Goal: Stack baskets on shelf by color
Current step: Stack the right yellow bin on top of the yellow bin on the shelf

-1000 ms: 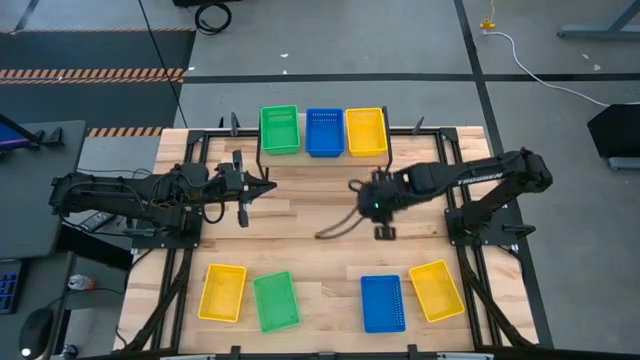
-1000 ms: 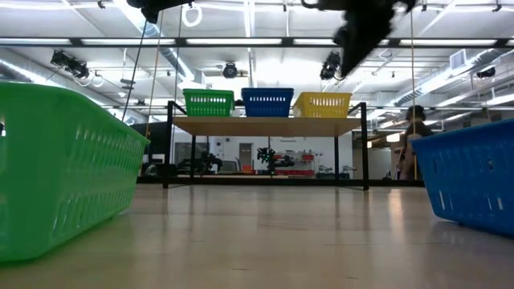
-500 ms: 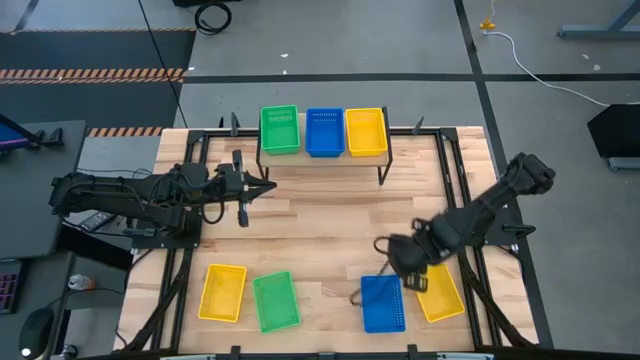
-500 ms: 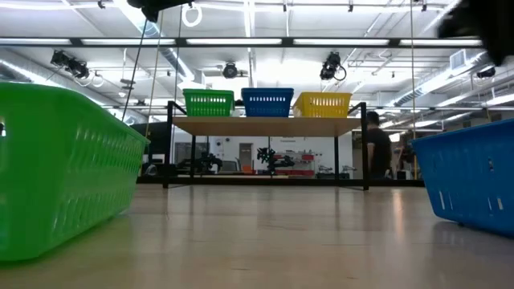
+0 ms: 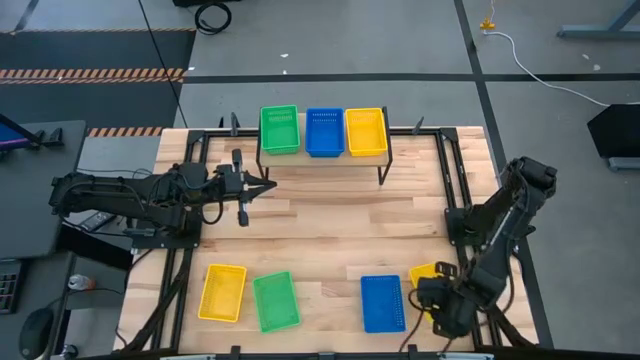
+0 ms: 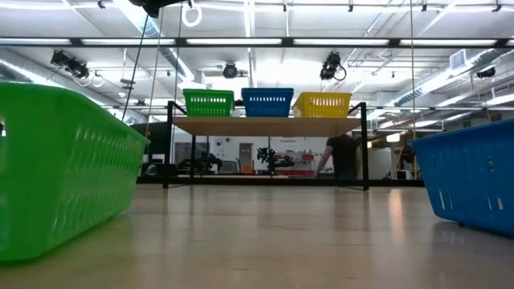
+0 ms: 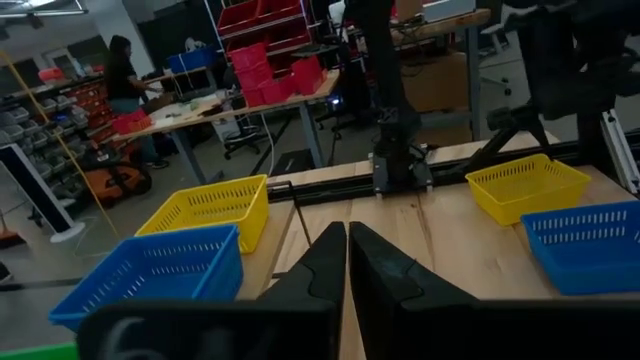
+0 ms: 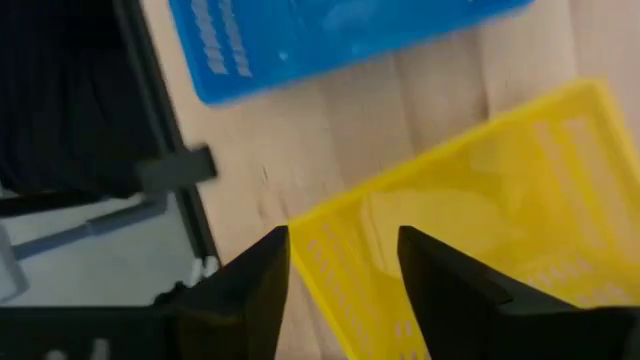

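Observation:
On the shelf point(image 5: 330, 152) stand a green basket point(image 5: 279, 130), a blue one point(image 5: 324, 132) and a yellow one point(image 5: 366, 132), side by side. On the table's near part lie a yellow basket point(image 5: 222, 292), a green one point(image 5: 275, 301), a blue one point(image 5: 382, 303) and a second yellow one point(image 5: 424, 272), mostly hidden under my right arm. My right gripper point(image 8: 340, 265) is open, its fingers over a corner of that yellow basket point(image 8: 480, 220), beside the blue basket point(image 8: 330, 35). My left gripper point(image 5: 262, 186) is shut and hovers in front of the shelf's left end.
The slatted tabletop point(image 5: 330, 230) is bare between the shelf and the near row of baskets. Black frame rails point(image 5: 455, 180) run along both sides. In the low view the green basket point(image 6: 64, 168) and blue basket point(image 6: 474, 181) stand close; a person point(image 6: 341, 156) is behind the shelf.
My right arm has swung from the table's middle, just in front of the shelf, toward the near right corner and has come down over the yellow basket there. My left arm has kept still. The baskets have not moved.

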Action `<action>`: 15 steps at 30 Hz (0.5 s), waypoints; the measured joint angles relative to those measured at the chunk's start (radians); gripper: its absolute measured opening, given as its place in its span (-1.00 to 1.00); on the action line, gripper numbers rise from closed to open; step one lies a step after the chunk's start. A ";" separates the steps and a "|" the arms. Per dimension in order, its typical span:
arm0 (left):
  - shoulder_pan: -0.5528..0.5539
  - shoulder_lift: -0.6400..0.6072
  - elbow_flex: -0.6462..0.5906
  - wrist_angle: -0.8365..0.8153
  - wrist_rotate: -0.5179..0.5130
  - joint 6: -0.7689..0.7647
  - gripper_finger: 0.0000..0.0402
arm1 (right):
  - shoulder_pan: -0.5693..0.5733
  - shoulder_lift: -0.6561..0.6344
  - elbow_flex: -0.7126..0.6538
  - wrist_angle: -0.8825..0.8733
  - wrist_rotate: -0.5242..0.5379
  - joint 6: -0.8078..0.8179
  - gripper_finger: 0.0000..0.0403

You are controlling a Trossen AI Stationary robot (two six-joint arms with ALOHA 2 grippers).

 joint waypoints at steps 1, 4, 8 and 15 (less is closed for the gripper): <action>0.000 0.000 0.000 0.000 0.000 0.000 -0.88 | 0.019 0.008 -0.008 0.002 0.003 0.015 0.00; 0.000 0.000 0.000 -0.001 0.000 0.000 -0.90 | 0.064 0.042 -0.035 0.020 -0.009 0.048 0.07; 0.000 0.000 0.000 -0.002 0.000 -0.003 -0.92 | 0.097 0.108 -0.044 0.059 -0.071 0.040 0.09; 0.000 0.000 0.001 -0.002 0.000 -0.015 -0.88 | 0.114 0.168 -0.037 0.062 -0.096 -0.004 0.08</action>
